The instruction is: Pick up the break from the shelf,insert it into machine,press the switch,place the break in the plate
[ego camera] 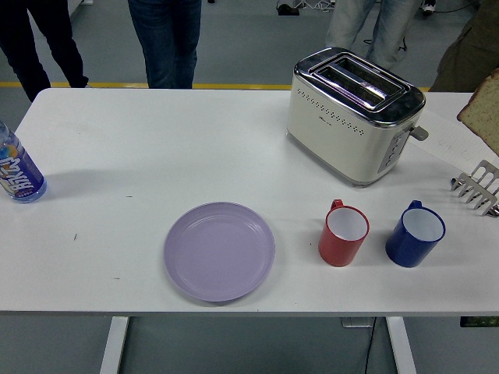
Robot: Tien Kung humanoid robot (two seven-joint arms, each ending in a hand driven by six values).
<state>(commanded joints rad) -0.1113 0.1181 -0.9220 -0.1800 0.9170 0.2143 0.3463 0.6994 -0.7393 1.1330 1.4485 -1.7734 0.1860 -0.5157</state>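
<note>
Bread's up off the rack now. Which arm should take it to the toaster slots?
Probably the right. The bread slice is raised at the right edge above the metal rack, and the toaster stands on that same side. Neither hand shows in the head view, so the grip itself can't be confirmed.

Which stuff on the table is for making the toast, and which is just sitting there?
For the toast:
slice of bread, raised above the rack
metal rack
toaster
purple plate

Just sitting there:
red mug
blue mug
water bottle
</note>
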